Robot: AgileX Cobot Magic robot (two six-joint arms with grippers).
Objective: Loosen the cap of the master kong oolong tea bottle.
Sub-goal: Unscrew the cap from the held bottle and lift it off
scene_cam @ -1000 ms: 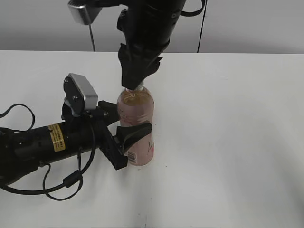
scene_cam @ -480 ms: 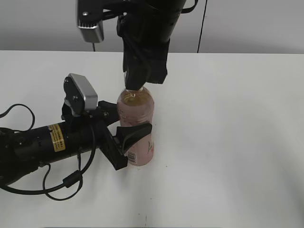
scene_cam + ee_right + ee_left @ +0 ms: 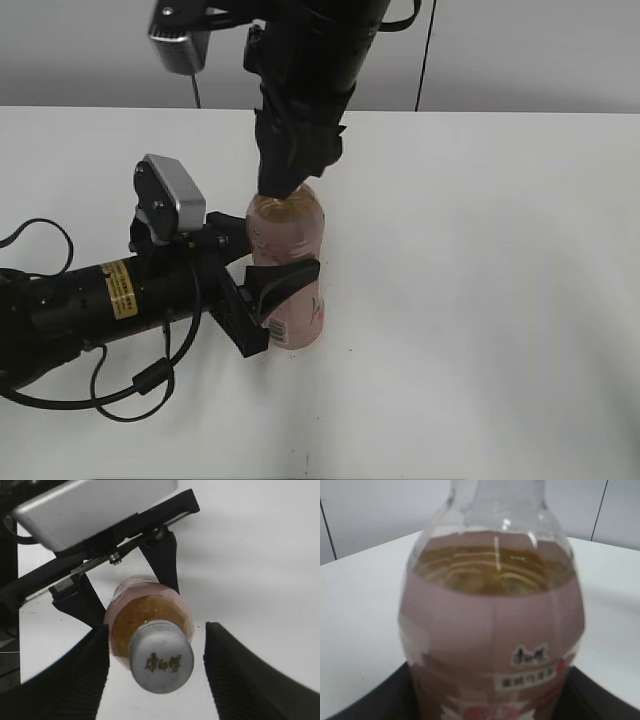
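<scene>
Bottle [image 3: 287,270] upright, clamped between your left gripper [image 3: 268,290] fingers so it cannot spin. Right gripper [image 3: 155,672] fingers stand apart, either side of the cap [image 3: 161,656], not yet gripping.

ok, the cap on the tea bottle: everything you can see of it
The cap is small, round and pale grey-white, plastic by its look, with a greenish mark printed on top. It sits on the neck of the upright bottle. The right end effector has a finger either side of it, with gaps visible, so no contact shows.
</scene>
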